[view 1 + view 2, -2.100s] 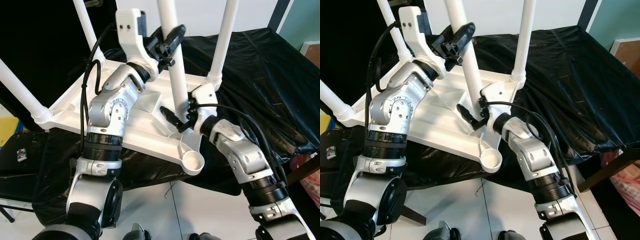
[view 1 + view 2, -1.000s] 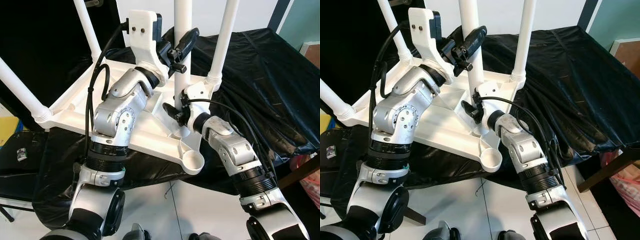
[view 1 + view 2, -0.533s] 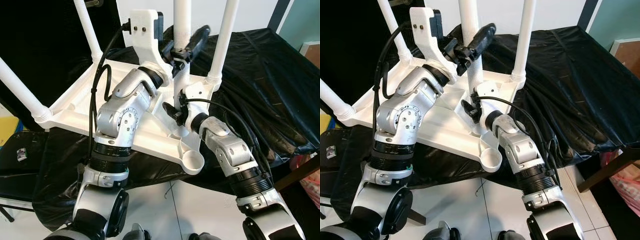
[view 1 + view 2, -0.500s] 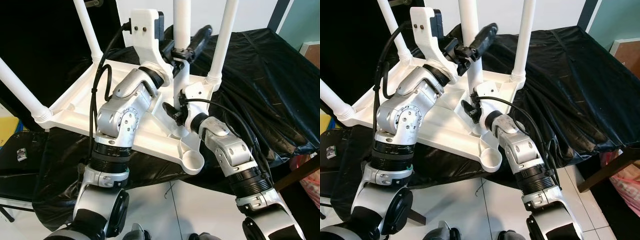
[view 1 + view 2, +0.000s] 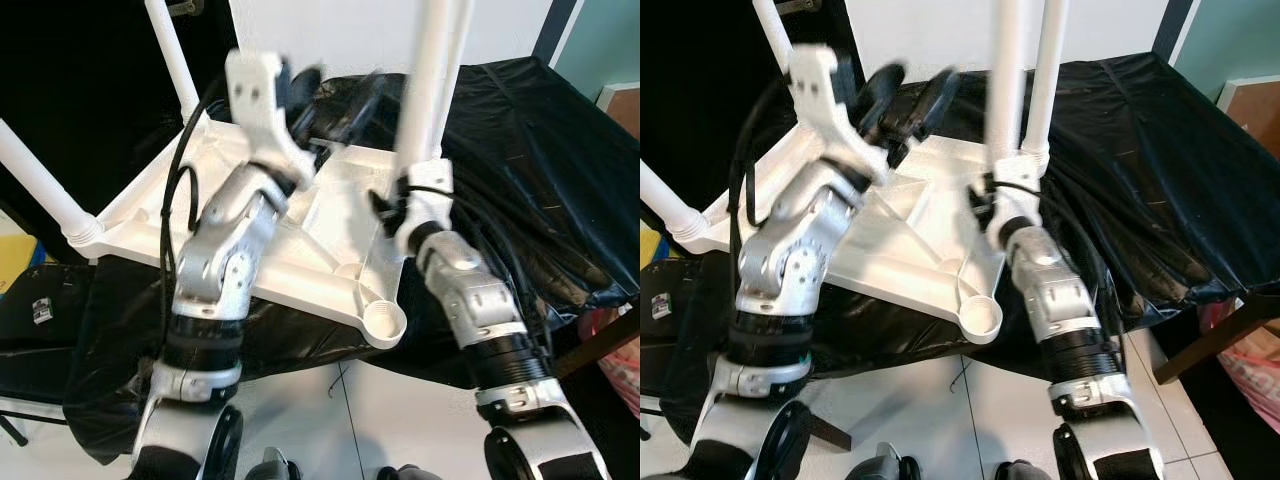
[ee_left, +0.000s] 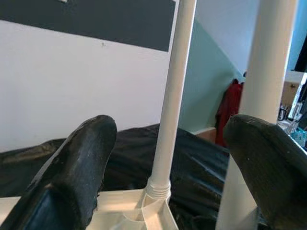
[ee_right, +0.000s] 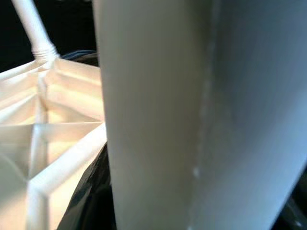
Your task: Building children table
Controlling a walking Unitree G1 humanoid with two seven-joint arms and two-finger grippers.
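A white tabletop [image 5: 150,215] lies upside down on a bench draped in black cloth [image 5: 540,170], filling the left and centre of the head views, so that its leg sockets face up. Legs already stand in three corners: one at the far left edge [image 5: 40,180], one at upper left [image 5: 172,55], one at upper centre [image 5: 455,60]. The near corner socket [image 5: 383,320], at lower centre, is empty, and probably awaits the last leg. The left claw [image 5: 335,105], blurred by motion, hovers at upper centre over the tabletop; the left wrist view shows its two black fingers [image 6: 79,165] spread apart with nothing between them, a standing leg beyond the gap. Just to its right, the loose leg [image 5: 425,70] stands upright, and the right claw [image 5: 395,205] appears to grip it low down, likely to carry it toward the empty socket. The right wrist view shows white tube pressed close to the lens. The standing leg directly behind the loose one is clear of that move. At the far right are a teal wall [image 5: 605,40] and something pink on the floor [image 5: 625,375].
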